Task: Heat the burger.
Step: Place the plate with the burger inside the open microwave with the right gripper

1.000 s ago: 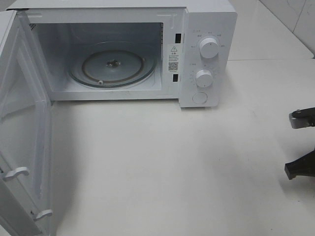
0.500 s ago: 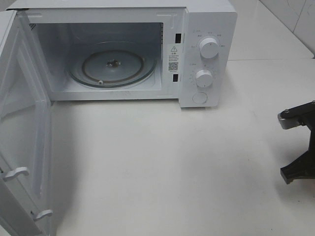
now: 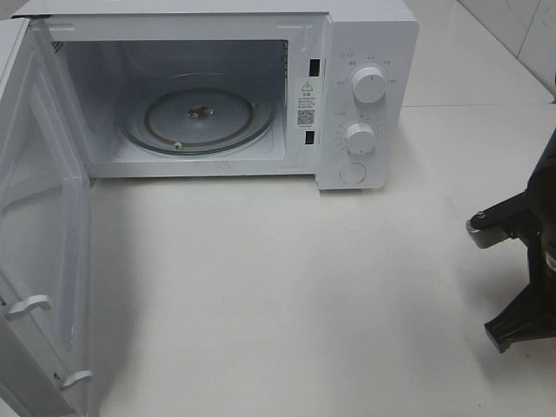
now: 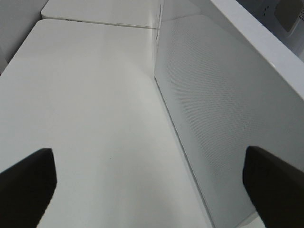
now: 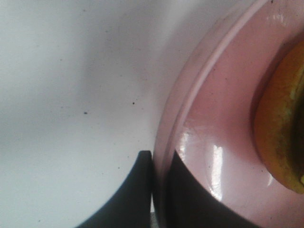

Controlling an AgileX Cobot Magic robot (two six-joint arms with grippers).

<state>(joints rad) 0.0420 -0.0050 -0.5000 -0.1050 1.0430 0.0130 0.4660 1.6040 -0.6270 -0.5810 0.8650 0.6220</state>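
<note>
**Burger (image 5: 280, 133) with glossy golden-brown bun: carry it level**

The right gripper (image 5: 159, 159) has its jaws clamped thin on the rim of a round glossy pink plate (image 5: 223, 95). The burger sits on it just inboard, toward the right edge of the desk (image 3: 287, 287). The left gripper (image 4: 147, 156) hangs fully spread and empty beside the white microwave (image 3: 365, 43) and its open door (image 3: 43, 217). Best handling: keep the plate level, clear that door, and land it centred on the glass turntable (image 3: 200, 117).

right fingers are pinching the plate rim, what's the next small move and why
Probably carry the round pink plate, golden-bun burger aboard, level toward the open white microwave: the right fingers clamp the plate rim, and the glass turntable sits bare.
</note>
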